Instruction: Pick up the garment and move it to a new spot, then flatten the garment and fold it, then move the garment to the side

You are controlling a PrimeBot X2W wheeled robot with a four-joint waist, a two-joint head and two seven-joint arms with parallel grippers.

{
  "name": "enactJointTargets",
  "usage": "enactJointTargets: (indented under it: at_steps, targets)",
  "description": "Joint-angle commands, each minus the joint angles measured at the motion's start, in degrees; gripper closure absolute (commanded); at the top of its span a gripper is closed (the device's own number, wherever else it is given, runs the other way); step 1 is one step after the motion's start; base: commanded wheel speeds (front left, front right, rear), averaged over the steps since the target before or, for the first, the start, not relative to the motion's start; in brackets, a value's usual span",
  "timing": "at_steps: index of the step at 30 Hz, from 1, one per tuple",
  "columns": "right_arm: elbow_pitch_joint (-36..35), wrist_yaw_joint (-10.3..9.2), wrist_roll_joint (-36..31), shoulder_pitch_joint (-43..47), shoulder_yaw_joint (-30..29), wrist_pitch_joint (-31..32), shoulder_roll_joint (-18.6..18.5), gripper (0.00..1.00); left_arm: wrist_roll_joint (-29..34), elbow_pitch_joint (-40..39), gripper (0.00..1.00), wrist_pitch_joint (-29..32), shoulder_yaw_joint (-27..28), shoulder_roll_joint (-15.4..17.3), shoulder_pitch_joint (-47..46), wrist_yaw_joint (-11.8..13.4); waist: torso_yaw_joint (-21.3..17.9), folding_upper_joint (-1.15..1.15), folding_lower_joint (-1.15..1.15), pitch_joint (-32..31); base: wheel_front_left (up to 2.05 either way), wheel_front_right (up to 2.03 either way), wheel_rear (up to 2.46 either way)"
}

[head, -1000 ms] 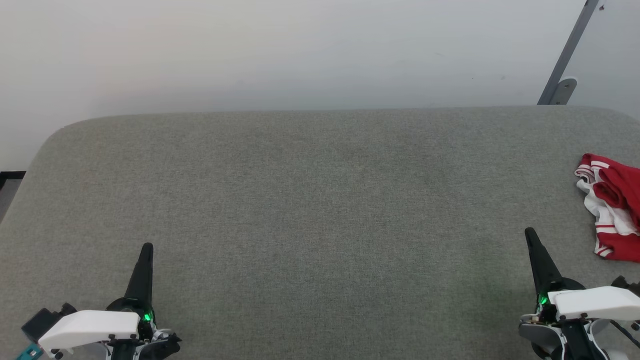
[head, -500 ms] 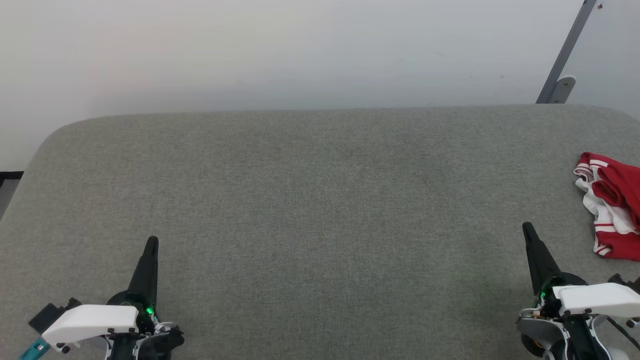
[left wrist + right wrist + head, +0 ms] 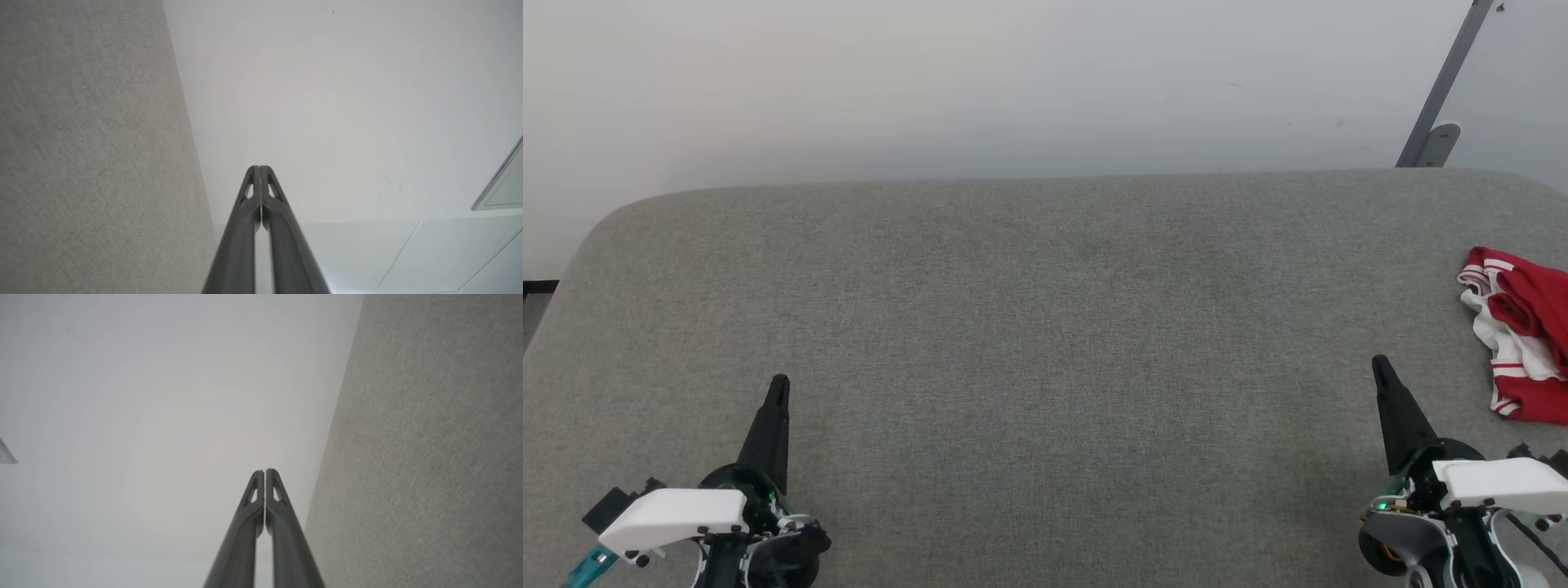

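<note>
Garment [image 3: 1524, 327]: crumpled at the right edge of the grey surface [image 3: 1045, 310]. Left gripper [image 3: 779, 382], right gripper [image 3: 1379, 361]: jaws pressed together, empty. Advice: open right jaws, pinch a raised fold.

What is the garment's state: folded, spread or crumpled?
Crumpled: the garment lies bunched in uneven folds on the grey surface.

left tool [image 3: 779, 382] and right tool [image 3: 1379, 362] both closed (fingers pressed together), empty, pointing forward
</note>
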Motion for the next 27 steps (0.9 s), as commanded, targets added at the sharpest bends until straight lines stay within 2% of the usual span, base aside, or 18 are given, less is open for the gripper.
enactJointTargets:
  at_steps: [1,27]
  targets:
    - [-0.18,0.0,0.65,-0.57,-0.13,0.17,0.18,1.0,-0.37,0.03,1.0,0.23,-0.05,-0.01,-0.93,-0.3,-0.01,0.0,0.0,0.0,0.0,0.0,0.0]
    - [-0.14,0.0,0.58,-0.43,-0.08,0.12,0.15,1.0,-0.38,0.02,1.0,0.16,-0.07,0.03,-0.87,-0.3,-0.01,0.0,0.0,0.0,0.0,0.0,0.0]
